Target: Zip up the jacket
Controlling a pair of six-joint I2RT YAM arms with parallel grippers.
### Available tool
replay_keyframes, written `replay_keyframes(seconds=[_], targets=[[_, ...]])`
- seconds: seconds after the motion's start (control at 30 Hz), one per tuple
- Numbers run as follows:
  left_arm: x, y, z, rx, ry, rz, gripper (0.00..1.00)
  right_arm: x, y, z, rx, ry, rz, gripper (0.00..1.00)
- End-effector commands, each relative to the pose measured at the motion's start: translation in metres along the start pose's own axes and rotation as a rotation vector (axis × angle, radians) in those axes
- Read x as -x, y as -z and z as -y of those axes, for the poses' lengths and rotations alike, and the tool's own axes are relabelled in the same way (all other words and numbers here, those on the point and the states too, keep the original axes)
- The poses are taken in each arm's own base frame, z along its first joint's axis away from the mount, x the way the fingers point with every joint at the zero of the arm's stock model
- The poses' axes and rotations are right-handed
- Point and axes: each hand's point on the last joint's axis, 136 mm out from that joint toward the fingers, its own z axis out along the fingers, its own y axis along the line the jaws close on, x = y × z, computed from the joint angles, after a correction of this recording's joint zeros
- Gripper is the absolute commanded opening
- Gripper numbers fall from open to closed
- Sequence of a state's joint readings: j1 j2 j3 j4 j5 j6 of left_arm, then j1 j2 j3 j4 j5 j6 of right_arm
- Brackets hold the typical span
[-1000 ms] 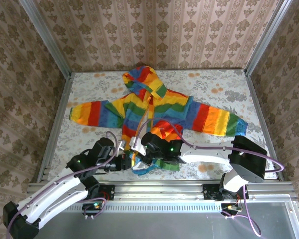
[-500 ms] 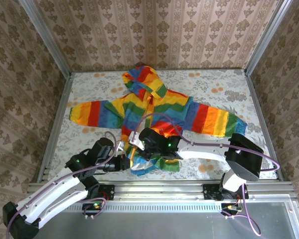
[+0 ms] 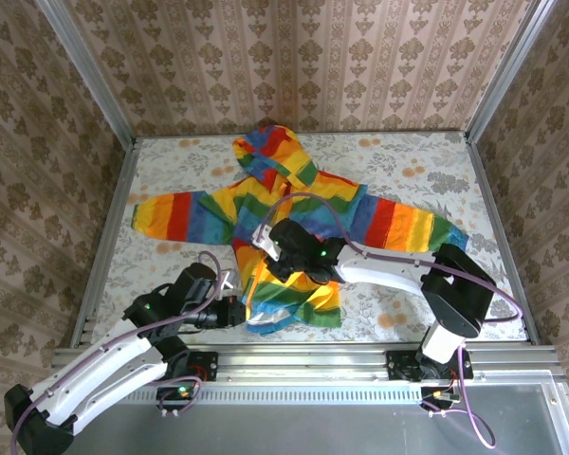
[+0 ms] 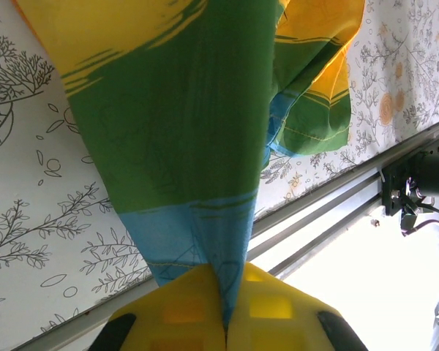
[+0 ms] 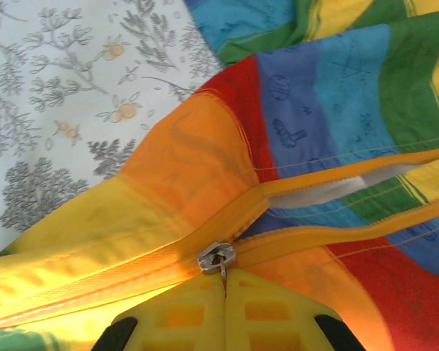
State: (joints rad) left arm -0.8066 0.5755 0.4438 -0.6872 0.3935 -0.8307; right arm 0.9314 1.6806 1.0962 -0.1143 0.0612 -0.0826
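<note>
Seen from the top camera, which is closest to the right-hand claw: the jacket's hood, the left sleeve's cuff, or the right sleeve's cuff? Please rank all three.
Measured from the right gripper, which pinches the jacket's zipper pull:
1. Hood, straight ahead of it at the far end.
2. Left sleeve cuff, off to the left.
3. Right sleeve cuff, far out on the right.

We see a small rainbow-striped hooded fabric jacket (image 3: 346, 204) lying flat on the floral-printed white table (image 3: 417, 166), hood toward the far wall, sleeves spread to either side. The black left gripper (image 3: 241, 311) sits at the hem's near edge; the black right gripper (image 3: 266, 243) rests on the jacket's front, seemingly at the zipper line.
</note>
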Motion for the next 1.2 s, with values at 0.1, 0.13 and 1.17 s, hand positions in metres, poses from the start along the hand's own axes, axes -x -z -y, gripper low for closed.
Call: replay_keyframes(seconds=[0.1,0.13,1.17], targets=[[-0.013,0.006,-0.001,0.014,0.009,-0.054,0.00,0.008,-0.008,0.042,-0.088,-0.030,-0.003,0.00],[-0.014,0.006,-0.001,0.014,0.010,-0.055,0.00,0.008,-0.009,0.045,-0.092,-0.031,-0.005,0.00],[-0.012,0.007,-0.005,0.037,0.017,-0.045,0.00,0.009,-0.022,0.150,-0.212,-0.120,-0.029,0.00]])
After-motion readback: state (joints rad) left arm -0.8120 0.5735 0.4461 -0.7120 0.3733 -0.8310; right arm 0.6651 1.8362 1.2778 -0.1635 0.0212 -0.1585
